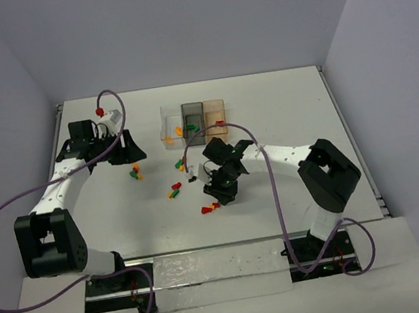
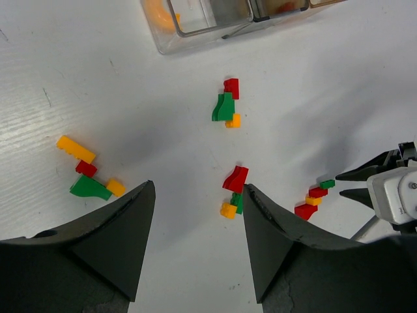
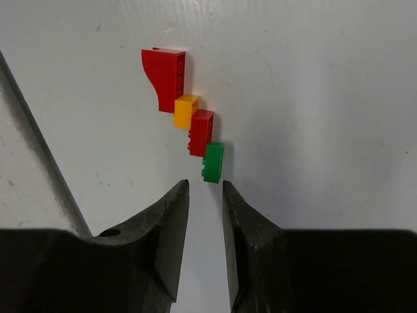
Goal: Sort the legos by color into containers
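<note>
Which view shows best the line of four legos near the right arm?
The right wrist view: the line of four legos sits centred, each brick distinct: red, yellow, red, green. The top external view gives only a tiny coloured speck; the left wrist view shows it small near the right edge.

Far ahead of the left jaws, the bins (image 2: 163, 40) run off the top edge. From above, the legos (image 1: 178, 131) inside look too small to count.

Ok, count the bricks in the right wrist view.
4, in a touching row: big red brick, orange brick, small red brick, green brick nearest the right gripper. It may hide others.
</note>
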Controlling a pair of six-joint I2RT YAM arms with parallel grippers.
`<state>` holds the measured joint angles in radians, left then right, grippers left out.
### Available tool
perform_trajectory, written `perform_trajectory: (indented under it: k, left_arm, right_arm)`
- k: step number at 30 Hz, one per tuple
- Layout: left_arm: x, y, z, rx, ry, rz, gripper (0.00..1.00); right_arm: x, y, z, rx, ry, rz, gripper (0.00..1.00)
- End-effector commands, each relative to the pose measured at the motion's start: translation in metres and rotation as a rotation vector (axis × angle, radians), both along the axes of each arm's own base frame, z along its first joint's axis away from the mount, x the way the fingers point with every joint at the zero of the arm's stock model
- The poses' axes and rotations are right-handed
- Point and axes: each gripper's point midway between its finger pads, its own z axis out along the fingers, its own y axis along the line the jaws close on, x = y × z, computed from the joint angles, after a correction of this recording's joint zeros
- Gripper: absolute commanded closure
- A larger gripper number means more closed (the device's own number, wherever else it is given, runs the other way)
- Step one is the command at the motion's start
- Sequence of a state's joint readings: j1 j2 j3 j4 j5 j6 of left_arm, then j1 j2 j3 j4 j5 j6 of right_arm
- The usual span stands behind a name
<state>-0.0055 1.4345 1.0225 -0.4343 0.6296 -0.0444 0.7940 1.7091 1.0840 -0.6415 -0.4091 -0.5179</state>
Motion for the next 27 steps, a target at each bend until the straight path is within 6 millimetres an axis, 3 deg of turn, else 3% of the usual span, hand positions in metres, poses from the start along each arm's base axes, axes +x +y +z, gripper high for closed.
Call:
perform_trajectory:
  k: [1, 14, 17, 22, 27]
  left_arm:
    - [0.016, -0.003, 0.020, -0.022, -0.082, -0.011, 0.35]
    - [0.019, -0.003, 0.021, -0.025, -0.084, -0.008, 0.35]
    - [0.020, -0.003, 0.020, -0.026, -0.085, -0.003, 0.35]
    - [0.019, -0.003, 0.019, -0.033, -0.082, 0.004, 0.36]
    - [0.011, -0.012, 0.018, -0.094, -0.059, -0.010, 0.37]
  right_arm:
    - [0.000, 0.012, -0.002, 0.025, -0.008, 0.016, 0.66]
    - [-0.002, 0.011, -0.020, 0.005, 0.013, 0.032, 0.67]
    - [-0.002, 0.011, -0.021, 0.008, 0.011, 0.032, 0.73]
    - [-0.004, 0.010, -0.020, 0.011, 0.009, 0.037, 0.92]
    - [-0.001, 0.009, -0.007, 0.025, -0.026, 0.018, 1.00]
